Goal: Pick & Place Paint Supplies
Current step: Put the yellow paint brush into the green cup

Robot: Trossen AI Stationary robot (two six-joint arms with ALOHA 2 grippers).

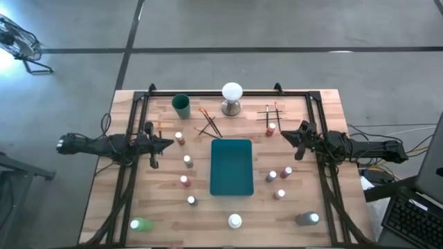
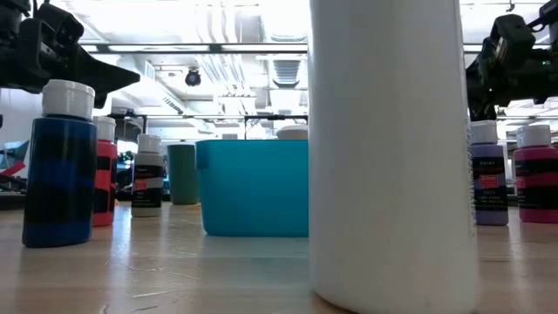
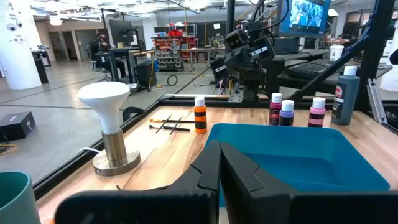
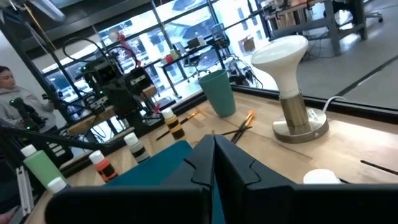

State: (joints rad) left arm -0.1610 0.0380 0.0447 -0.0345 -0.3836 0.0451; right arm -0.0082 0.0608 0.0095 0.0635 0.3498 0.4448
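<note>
grey concrete floor [image 1: 277, 24], bright workshop

Pale planked wooden table [image 1: 159, 207] with a faint sheen; smooth teal plastic rectangular tray [image 1: 231, 167]; matt white ball [image 3: 103, 94] on brushed metal base [image 3: 115, 156].

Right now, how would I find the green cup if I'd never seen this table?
Start at the teal tray in the middle of the table. Look past it to the far edge, where a white lamp stands. The green cup sits to the lamp's left, near the table's back rail. It is the only open, capless cup; the bottles all have white caps.
</note>
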